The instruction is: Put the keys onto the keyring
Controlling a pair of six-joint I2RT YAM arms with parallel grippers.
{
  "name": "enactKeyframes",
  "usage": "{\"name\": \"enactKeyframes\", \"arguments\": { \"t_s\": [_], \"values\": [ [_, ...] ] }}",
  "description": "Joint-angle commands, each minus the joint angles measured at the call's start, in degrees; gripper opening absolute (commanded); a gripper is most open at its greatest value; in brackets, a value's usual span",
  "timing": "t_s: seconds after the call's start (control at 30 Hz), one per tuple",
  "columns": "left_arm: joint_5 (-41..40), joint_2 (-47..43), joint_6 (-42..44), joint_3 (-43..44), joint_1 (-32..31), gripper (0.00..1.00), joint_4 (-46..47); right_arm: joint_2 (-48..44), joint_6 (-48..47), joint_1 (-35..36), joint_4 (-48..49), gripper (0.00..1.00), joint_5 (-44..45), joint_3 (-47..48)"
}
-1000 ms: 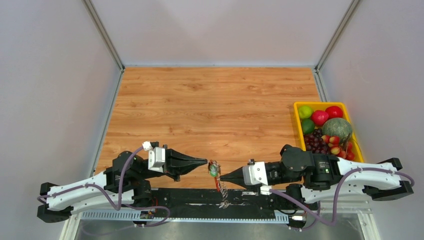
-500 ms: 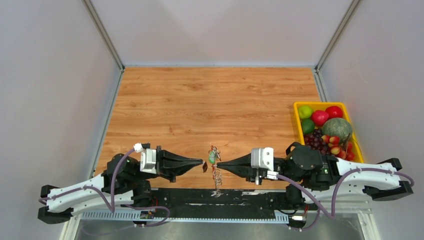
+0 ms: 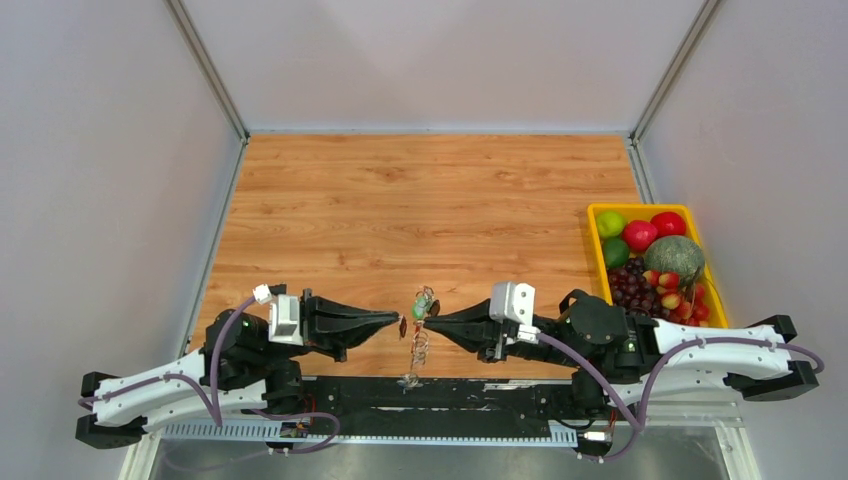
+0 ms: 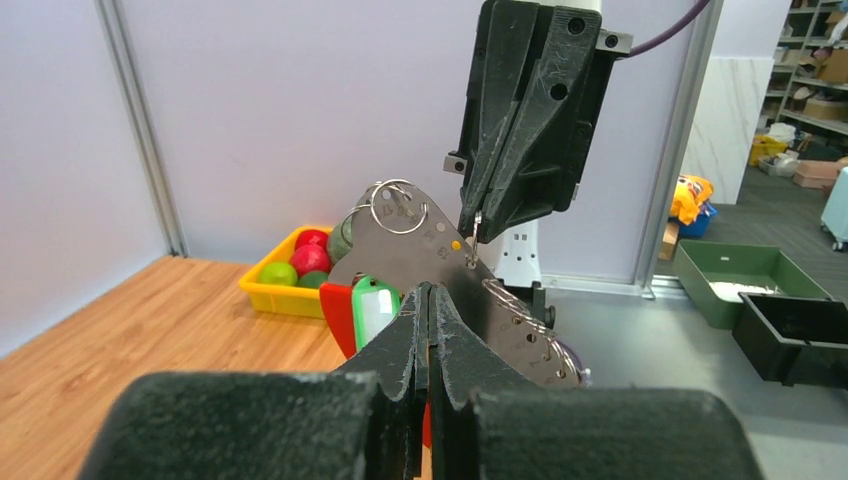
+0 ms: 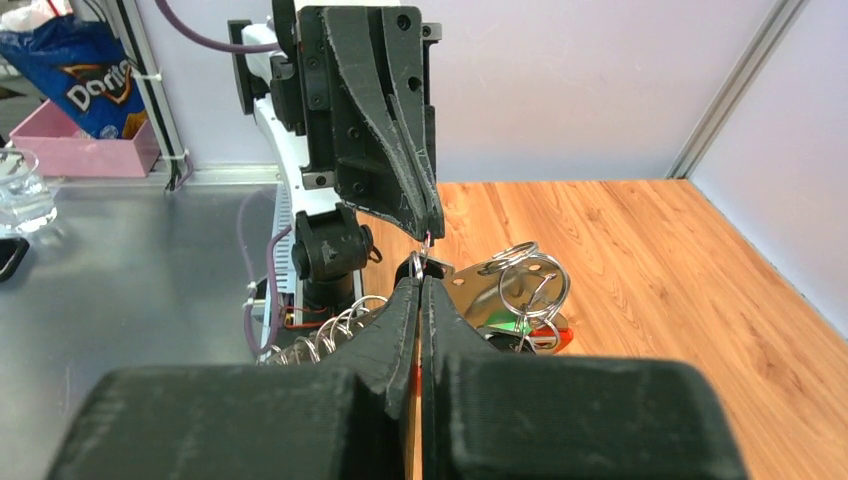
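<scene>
- Now my left gripper (image 3: 397,323) has its fingers pressed tight together, pinching a small dark key (image 3: 403,327) right at the tips
- Opposite, my right gripper (image 3: 431,318) is likewise closed with no gap; I judge it nips a wire ring of the keyring (image 3: 419,345), though the pinch is too small to be sure
- Both tips face each other nose to nose along one left-right line, just apart, with the keyring between them
- Its green tag (image 3: 421,308) sits at the top by the right tip, and the coiled chain (image 3: 412,368) trails down toward the near edge of the table (image 3: 400,200); whether its end touches I cannot tell
- On the left wrist view the right tip stands just above and slightly right of my own tips, a thin ring at its point
- So the ring lies straight ahead of the key, a little up and right; the right arm is the one to close in, and I cannot make out which way the key's blade points
- Off to the right, the fruit tray (image 3: 594,215) is well apart from all this
</scene>
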Motion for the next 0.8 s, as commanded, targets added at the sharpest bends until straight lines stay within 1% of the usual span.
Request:
{"name": "enactKeyframes", "arguments": {
  "t_s": [0.0,0.17,0.77],
  "values": [
    [-0.8,0.7,-0.4,0.3,-0.2,0.00,3.9,-0.9,3.2,0.2,7.7,0.00,2.2,-0.4],
    [-0.8,1.8,-0.5,0.2,-0.2,0.00,5.0,-0.7,3.8,0.0,9.7,0.00,2.5,-1.2],
    [-0.2,2.9,-0.7,-0.3,-0.2,0.00,7.8,1.7,6.1,-1.1,12.2,0.00,4.1,-0.9]
  ]
}}
